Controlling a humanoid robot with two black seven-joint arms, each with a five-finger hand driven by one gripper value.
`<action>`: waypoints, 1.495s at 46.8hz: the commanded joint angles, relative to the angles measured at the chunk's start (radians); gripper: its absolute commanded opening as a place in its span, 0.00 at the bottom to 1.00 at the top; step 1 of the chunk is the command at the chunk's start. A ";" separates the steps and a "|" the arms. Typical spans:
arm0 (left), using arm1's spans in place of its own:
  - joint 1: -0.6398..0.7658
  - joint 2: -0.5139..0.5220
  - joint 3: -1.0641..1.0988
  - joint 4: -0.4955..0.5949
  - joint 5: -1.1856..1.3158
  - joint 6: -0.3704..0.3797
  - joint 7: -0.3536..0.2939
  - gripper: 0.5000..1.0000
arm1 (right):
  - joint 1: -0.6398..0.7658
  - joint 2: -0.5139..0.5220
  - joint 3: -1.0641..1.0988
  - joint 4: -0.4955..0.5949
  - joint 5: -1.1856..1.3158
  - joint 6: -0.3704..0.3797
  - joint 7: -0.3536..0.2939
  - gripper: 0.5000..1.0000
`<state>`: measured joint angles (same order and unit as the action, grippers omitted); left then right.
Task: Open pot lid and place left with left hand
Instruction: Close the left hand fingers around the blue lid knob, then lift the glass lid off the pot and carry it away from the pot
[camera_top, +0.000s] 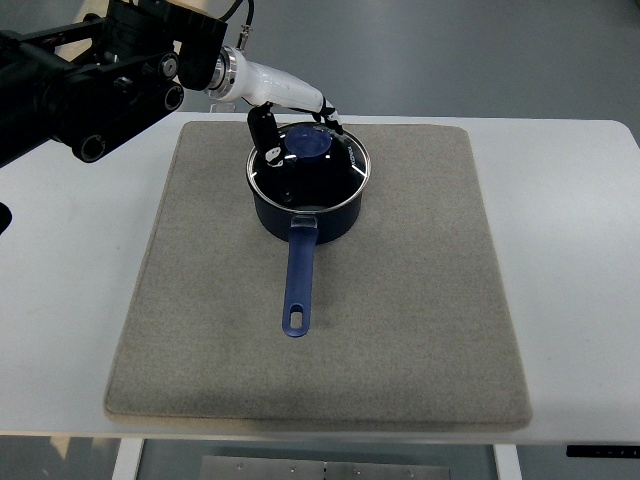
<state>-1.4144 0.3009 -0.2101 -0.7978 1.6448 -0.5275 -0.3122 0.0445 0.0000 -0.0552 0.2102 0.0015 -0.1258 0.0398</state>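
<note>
A dark blue pot (330, 222) with a long blue handle (298, 285) stands on the grey mat (420, 300), handle pointing toward the near edge. A glass lid (345, 170) with a blue knob (308, 148) sits on the pot. My left hand (303, 138), white with black fingers, reaches in from the upper left and is over the lid. Its thumb (266, 135) hangs left of the knob and its other fingers (330, 112) are at the knob's far right. The fingers are spread around the knob and not closed on it.
The mat lies on a white table (570, 250). My black left arm (90, 80) crosses the upper left corner. Bare mat shows left of the pot (200, 220) and in front of it.
</note>
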 joint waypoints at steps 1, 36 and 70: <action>0.000 0.000 0.000 0.000 0.004 0.000 0.001 0.70 | 0.000 0.000 0.000 0.000 0.000 0.000 0.000 0.83; -0.002 0.000 -0.002 -0.001 0.010 0.000 -0.001 0.02 | 0.000 0.000 0.000 0.000 0.000 0.000 0.000 0.83; -0.011 0.012 -0.018 -0.011 0.018 0.001 -0.001 0.00 | 0.000 0.000 0.000 0.000 0.000 0.000 0.000 0.83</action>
<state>-1.4247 0.3081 -0.2271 -0.8085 1.6658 -0.5261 -0.3131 0.0445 0.0000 -0.0552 0.2102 0.0015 -0.1258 0.0400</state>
